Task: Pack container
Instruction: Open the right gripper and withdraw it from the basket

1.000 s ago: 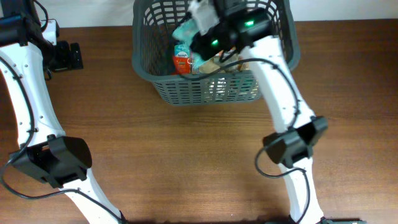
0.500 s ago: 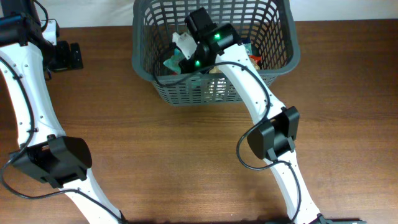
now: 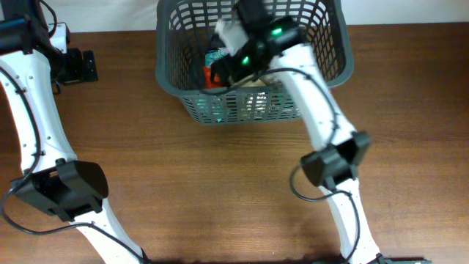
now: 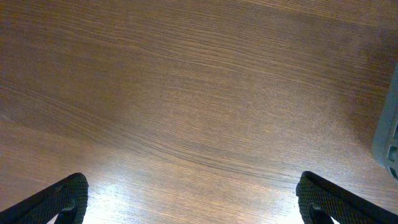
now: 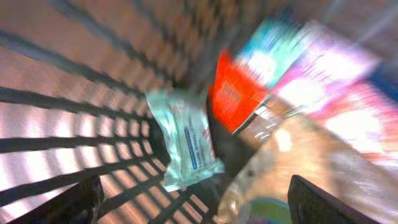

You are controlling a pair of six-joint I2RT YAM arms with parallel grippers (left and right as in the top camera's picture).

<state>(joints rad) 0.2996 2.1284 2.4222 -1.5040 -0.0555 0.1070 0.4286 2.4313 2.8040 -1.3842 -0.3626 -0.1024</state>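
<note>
While the right gripper (image 5: 199, 199) hovers wide and empty inside the container (image 3: 220, 110), upper centre, release looks done. Next: lift clear.

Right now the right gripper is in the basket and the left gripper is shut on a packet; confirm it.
No: the left gripper is open and holds nothing, as the left wrist view shows. The right gripper is in the basket.
</note>
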